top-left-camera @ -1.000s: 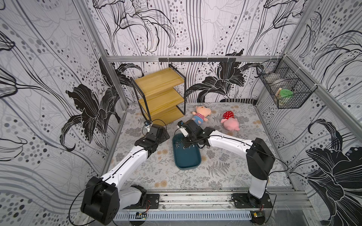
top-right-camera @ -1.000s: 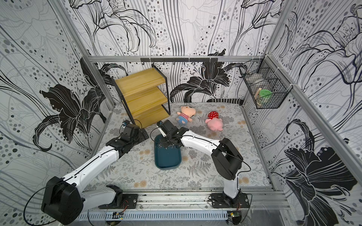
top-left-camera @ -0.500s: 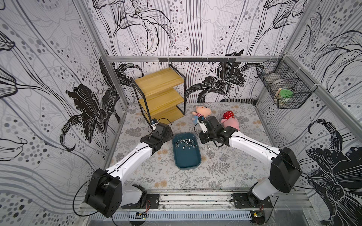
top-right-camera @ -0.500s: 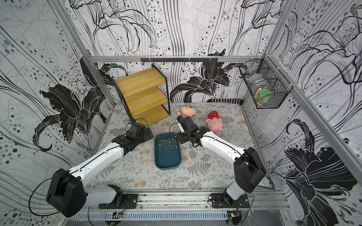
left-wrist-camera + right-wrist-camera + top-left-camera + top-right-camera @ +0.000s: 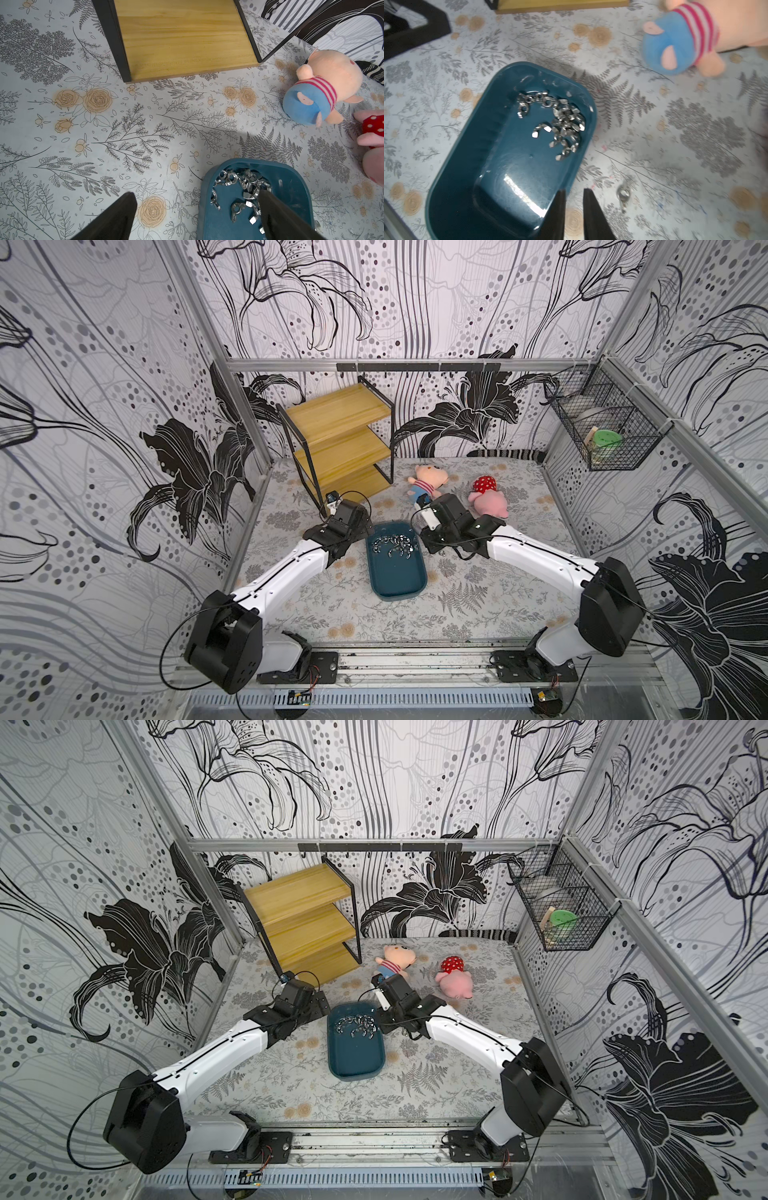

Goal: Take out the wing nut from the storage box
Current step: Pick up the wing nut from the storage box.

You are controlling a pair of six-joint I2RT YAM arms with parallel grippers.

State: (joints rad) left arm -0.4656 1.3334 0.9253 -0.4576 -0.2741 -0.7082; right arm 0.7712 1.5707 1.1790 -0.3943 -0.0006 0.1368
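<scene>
The storage box [image 5: 397,572] [image 5: 353,1052] is a dark teal tray in the middle of the table. A heap of silver wing nuts [image 5: 562,120] [image 5: 243,185] lies at its far end. One wing nut [image 5: 623,194] lies alone on the table just right of the box. My right gripper [image 5: 574,191] hangs over the table by the box's right rim, its jaws a little apart with nothing between them. My left gripper [image 5: 196,193] is wide open at the box's far left corner. One of its fingers is over the nuts and the other over the table.
A three-tier wooden shelf [image 5: 340,439] stands at the back left. A plush pig in a striped shirt [image 5: 426,487] and a pink plush toy [image 5: 488,497] lie behind the box. A black wire basket [image 5: 602,435] hangs on the right wall.
My right gripper has moved right, from over the heap in the box to the table beside it, and its jaws have parted slightly. A wing nut now lies on the table there. The left gripper shifted slightly toward the box.
</scene>
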